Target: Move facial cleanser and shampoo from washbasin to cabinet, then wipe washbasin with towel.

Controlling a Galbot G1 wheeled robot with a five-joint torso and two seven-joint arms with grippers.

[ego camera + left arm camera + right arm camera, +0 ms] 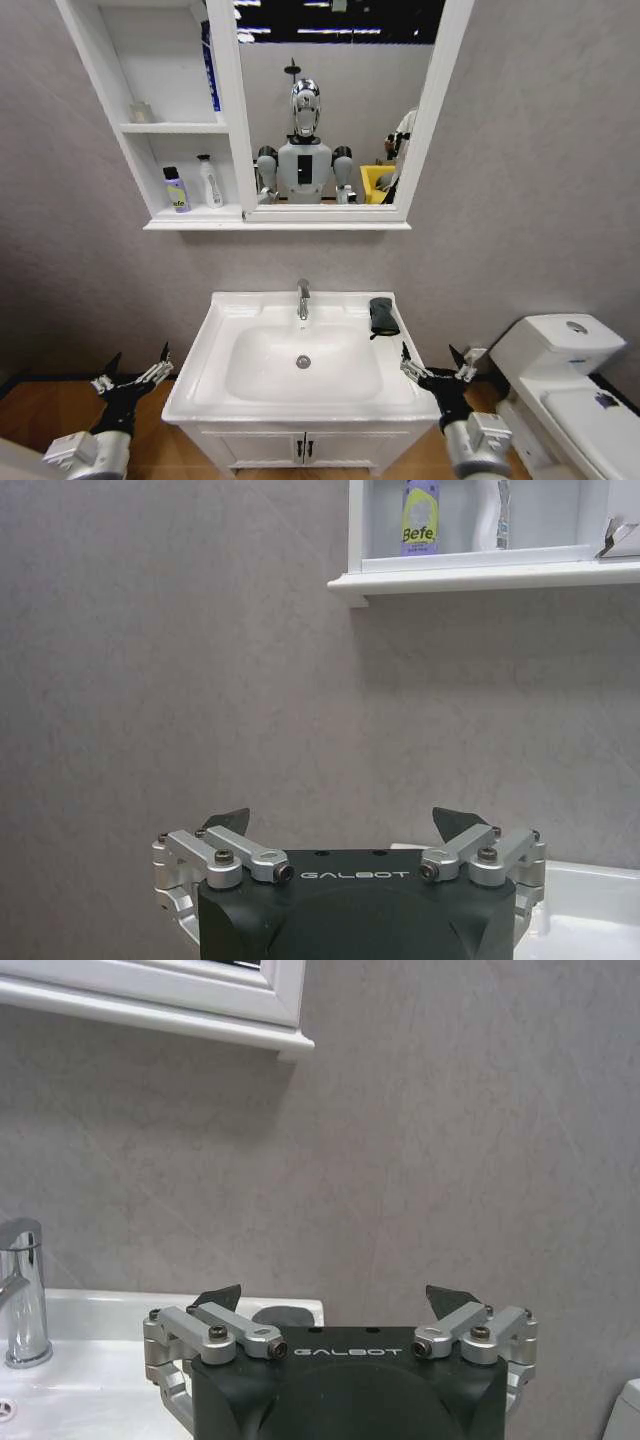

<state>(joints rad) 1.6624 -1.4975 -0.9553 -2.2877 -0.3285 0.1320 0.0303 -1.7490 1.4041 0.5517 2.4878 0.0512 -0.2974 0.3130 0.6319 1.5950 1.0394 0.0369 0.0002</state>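
Note:
The white washbasin (200,375) fills the middle, with a chrome tap (303,298) at its back. A dark folded towel (383,316) lies on its rear right corner and peeks over my right gripper's body as towel (285,1313). On the cabinet's (190,222) lower shelf stand a purple bottle (177,190) and a white bottle (210,182); I cannot tell which is the shampoo and which the facial cleanser. My left gripper (140,355) hangs open off the basin's left front corner. My right gripper (430,352) hangs open off its right front corner. Both are empty.
A white toilet (570,370) stands close on the right. The vanity doors (300,445) are below the basin. The mirror (330,100) reflects the robot. A small object (140,112) sits on the cabinet's upper shelf. A grey wall lies behind.

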